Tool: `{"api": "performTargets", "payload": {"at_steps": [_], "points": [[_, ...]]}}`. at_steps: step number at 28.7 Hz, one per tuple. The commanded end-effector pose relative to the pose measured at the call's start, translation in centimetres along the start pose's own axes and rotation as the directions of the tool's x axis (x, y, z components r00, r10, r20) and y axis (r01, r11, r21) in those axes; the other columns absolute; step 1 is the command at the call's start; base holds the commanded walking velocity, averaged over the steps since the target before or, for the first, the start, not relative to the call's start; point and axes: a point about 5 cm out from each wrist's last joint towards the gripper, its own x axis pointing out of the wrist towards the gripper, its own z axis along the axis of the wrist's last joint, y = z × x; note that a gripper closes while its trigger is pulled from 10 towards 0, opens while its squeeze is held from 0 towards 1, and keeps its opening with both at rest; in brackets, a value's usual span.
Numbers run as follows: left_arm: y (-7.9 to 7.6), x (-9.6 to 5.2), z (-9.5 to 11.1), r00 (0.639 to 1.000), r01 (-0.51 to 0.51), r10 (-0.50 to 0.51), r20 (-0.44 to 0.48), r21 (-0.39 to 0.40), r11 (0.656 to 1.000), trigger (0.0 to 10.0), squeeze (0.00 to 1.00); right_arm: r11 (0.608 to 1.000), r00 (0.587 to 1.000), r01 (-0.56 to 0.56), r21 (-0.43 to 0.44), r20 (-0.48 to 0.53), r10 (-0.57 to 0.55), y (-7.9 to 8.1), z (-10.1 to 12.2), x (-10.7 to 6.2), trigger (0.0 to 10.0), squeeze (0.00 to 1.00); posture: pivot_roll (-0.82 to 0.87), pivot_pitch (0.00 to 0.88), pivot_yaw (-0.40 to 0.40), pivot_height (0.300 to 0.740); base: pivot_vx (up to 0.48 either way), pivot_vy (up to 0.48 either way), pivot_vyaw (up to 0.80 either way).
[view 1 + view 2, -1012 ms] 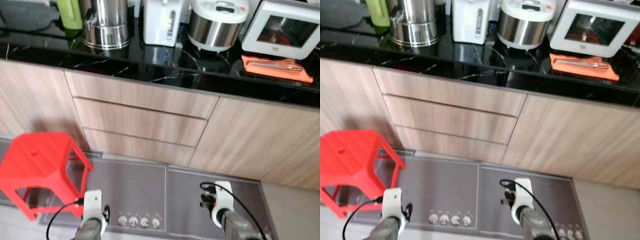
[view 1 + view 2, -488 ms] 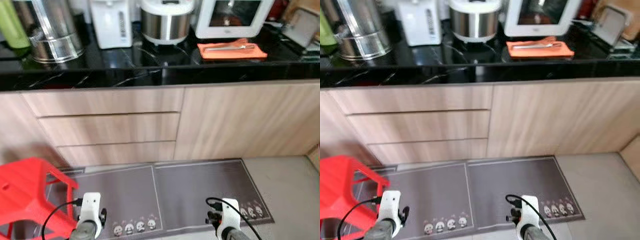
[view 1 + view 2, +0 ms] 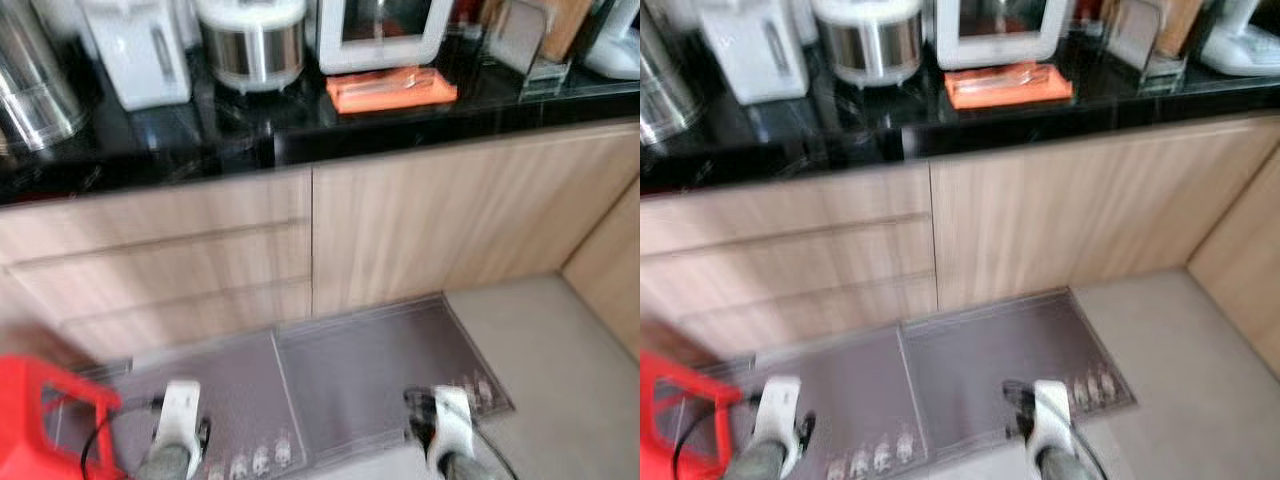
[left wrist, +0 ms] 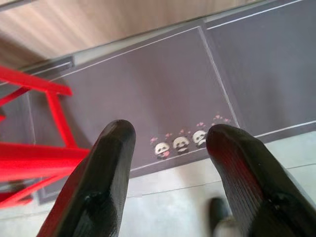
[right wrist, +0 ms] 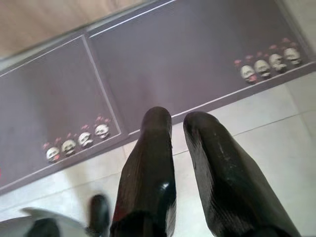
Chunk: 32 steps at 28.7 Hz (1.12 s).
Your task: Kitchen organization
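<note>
Both arms hang low over the floor in front of the kitchen cabinets. My left gripper (image 4: 168,136) is open, its fingers wide apart above a grey mat (image 4: 148,89) with small panda figures. My right gripper (image 5: 178,118) is shut and holds nothing, over the mat's edge and pale floor tiles. On the black countertop (image 3: 200,130) stand a white water boiler (image 3: 140,60), a steel rice cooker (image 3: 252,40), a white oven (image 3: 380,30), and an orange cloth (image 3: 390,90) with utensils on it. The picture is blurred.
Wooden drawers (image 3: 160,270) and a cabinet door (image 3: 430,220) run below the counter. A red stool (image 3: 30,420) stands at my left by the mats. A wooden side panel (image 3: 610,270) closes the right end. A steel pot (image 3: 30,90) sits far left.
The camera has swung right: the stool has slid to the left edge and the counter's right end and side panel have come into view. Both arms hang as before.
</note>
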Motion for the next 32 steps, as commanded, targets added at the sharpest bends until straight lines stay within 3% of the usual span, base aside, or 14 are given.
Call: {"api": "performTargets", "payload": {"at_steps": [1, 14, 32], "points": [[0.18, -0.09, -0.51, 1.0, -0.003, 0.003, -0.028, 0.009, 1.0, 10.0, 0.0, 1.0, 1.0, -0.008, 0.002, -0.007, 0.008, 0.24, -0.27, -0.02, 10.0, 0.0, 0.04, 0.0, 0.023, 0.74, 0.0, -0.48, -0.73], [1.18, -0.31, -1.03, 0.999, -0.041, 0.04, -0.033, -0.022, 0.999, 10.0, 0.0, 1.0, 1.0, 0.019, 0.002, 0.006, -0.019, -0.18, 0.17, 0.01, 10.0, 0.0, 0.02, 0.0, 0.017, 0.74, 0.0, -0.037, -0.73], [0.41, -0.13, -0.51, 1.0, -0.025, 0.024, -0.02, -0.087, 0.996, 10.0, 0.0, 0.999, 1.0, 0.002, -0.047, 0.001, -0.001, -0.26, 0.32, 0.02, 10.0, 0.0, 0.01, 0.0, 0.018, 0.74, 0.0, 0.0, -0.72]]}}
